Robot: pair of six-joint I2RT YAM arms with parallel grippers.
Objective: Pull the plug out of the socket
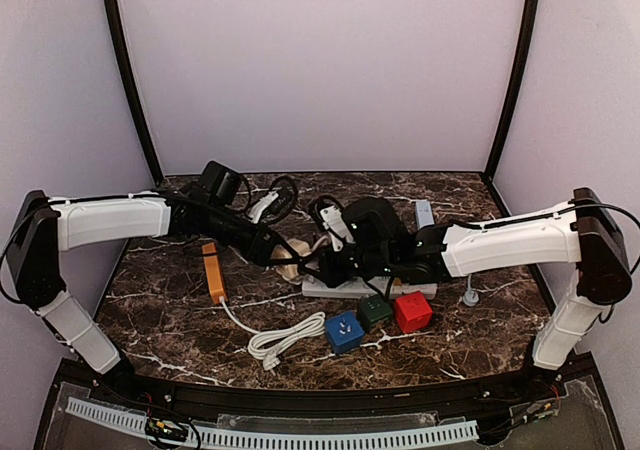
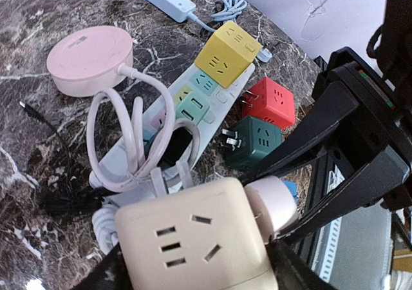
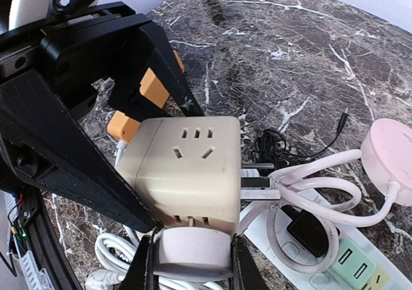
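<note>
Plug (image 3: 193, 251): white, round body, seated in one face of the beige socket cube (image 3: 187, 167). The cube sat over the marble table (image 3: 290, 45), beside the end of the white power strip (image 3: 322, 251). The cube's own prongs (image 3: 257, 174) were bare and plugged into nothing.

Handling, judged: the plug was hard, smooth plastic, light and rigid, likely held only by pin friction. The round body could slip under a loose pinch. The best hold looked to be across the body close to the cube face, with a straight pull along the pins. The cube was light too, and would probably follow the plug unless braced.

Right gripper (image 3: 193, 238): fingers closed on the plug, one on each side of the round body.

Left gripper (image 2: 196, 264): fingers straddled the cube on two opposite sides, at or very near its faces. Whether they clamped it firmly could not be told.
</note>
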